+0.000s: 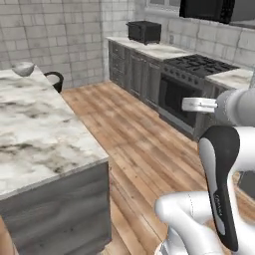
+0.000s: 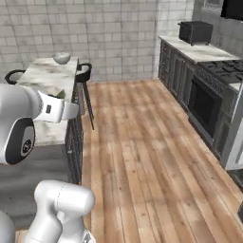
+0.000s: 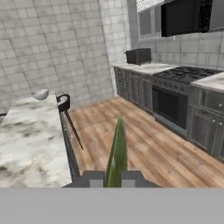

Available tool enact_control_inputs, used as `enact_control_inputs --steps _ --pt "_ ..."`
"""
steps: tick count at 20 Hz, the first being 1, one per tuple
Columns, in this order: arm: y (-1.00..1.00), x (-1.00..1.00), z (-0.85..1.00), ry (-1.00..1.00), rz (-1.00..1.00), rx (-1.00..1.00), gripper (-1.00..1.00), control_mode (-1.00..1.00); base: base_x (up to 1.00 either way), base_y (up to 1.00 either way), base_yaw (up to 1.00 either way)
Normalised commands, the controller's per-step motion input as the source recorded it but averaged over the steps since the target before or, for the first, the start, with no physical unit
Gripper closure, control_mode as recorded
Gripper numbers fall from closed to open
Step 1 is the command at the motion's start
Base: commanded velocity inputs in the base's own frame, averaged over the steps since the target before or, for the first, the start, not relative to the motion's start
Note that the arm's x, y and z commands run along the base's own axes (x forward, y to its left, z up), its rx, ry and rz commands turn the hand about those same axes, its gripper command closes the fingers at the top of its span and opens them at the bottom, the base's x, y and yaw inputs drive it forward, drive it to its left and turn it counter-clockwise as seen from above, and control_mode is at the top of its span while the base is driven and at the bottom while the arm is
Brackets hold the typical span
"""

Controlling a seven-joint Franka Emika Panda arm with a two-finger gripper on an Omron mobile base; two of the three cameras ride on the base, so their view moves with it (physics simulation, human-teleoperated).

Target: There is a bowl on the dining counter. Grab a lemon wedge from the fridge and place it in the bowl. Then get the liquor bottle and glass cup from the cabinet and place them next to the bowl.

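Lemon wedge [image 3: 117, 153]: thin green sliver, stood upright, pinched between fingertips of gripper [image 3: 111, 178] (jaws nearly closed on it), carried in air above wooden floor beside bench edge.

Bowl [image 1: 23, 68]: pale grey-white, round, set upright at far end of dining bench [image 1: 35, 129]. Nothing discernible inside (too distant).

Dining bench: long white marble slab, grey-brown veined, over dark grey panelled front.

Marble dining counter [image 1: 40, 129], bowl [image 1: 23, 68] at its far end
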Motion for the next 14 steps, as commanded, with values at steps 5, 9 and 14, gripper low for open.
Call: enact_control_inputs --steps 5,9,14 --pt "0.00 0.00 0.00 0.00 0.00 0.00 1.00 1.00 -0.45 -0.01 0.81" --pt "0.00 0.00 0.00 0.00 0.00 0.00 1.00 1.00 -0.03 -0.13 0.62" --pt "0.00 0.00 0.00 0.00 0.00 0.00 1.00 1.00 0.36 -0.57 0.17"
